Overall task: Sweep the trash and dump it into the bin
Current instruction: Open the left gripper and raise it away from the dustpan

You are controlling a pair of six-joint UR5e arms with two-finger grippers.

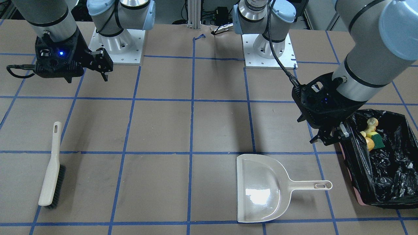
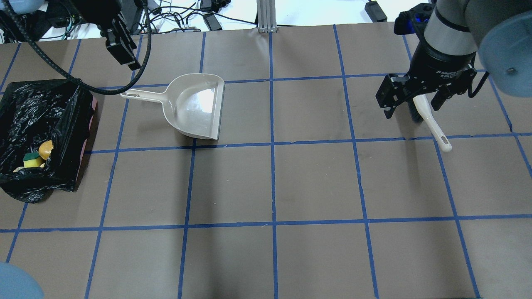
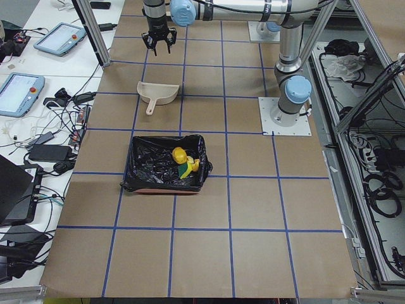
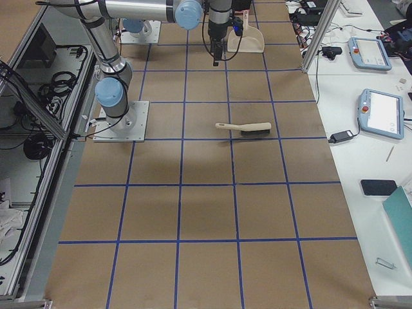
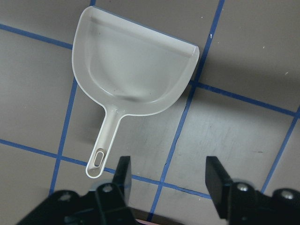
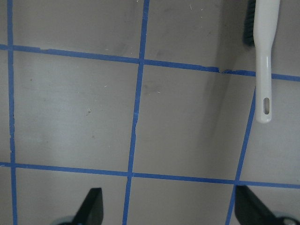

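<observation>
Silver-grey arms (image 1: 359,70) with pale blue joint caps (image 1: 396,29), black wrist housings (image 1: 321,104), black cables (image 1: 277,55)

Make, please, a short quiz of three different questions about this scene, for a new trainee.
1. Short answer: what do the left gripper and the right gripper hold?
2. True or false: the brush lies inside the dustpan.
3. Multiple choice: the yellow sponge is A) in the dustpan, B) in the black-lined bin, C) in the left gripper.

Key: 1) nothing, both are open; 2) false, they lie far apart; 3) B.
</observation>
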